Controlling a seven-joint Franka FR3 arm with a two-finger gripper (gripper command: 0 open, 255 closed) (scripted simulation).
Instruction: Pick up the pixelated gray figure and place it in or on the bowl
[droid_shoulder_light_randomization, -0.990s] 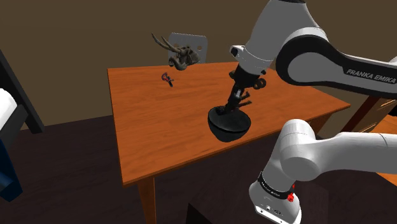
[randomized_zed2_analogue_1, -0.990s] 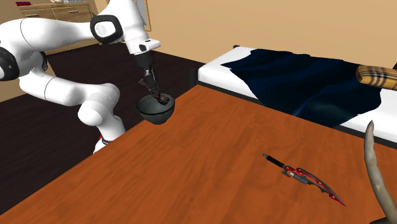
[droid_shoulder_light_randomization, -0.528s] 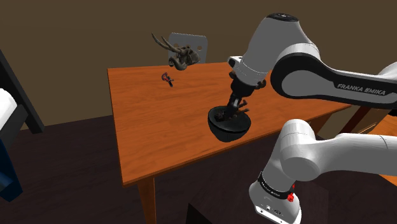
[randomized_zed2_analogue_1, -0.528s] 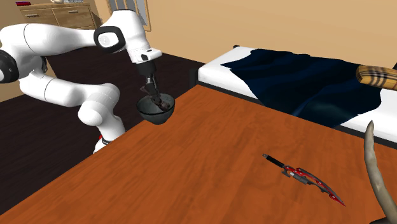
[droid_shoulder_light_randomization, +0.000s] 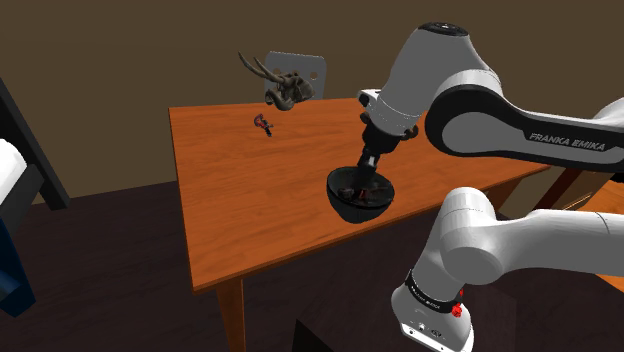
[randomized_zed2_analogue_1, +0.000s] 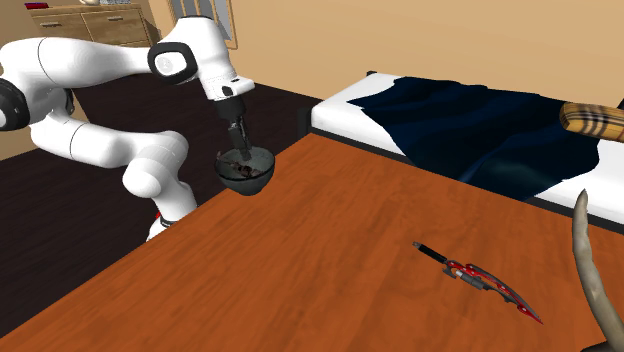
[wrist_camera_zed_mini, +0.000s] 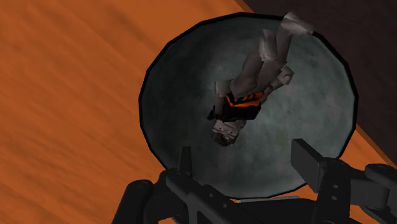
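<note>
The end effector (wrist_camera_zed_mini: 245, 162) has let go, its fingers (wrist_camera_zed_mini: 308, 159) now standing apart and empty, and the figure (wrist_camera_zed_mini: 248, 102) lies just below them inside the bowl (wrist_camera_zed_mini: 312, 108), so the placing looks done.

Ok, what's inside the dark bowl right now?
The gray blocky figure, with an orange-and-black band, lies inside the bowl, clear of the open fingers. The bowl's floor around it is bare.
</note>
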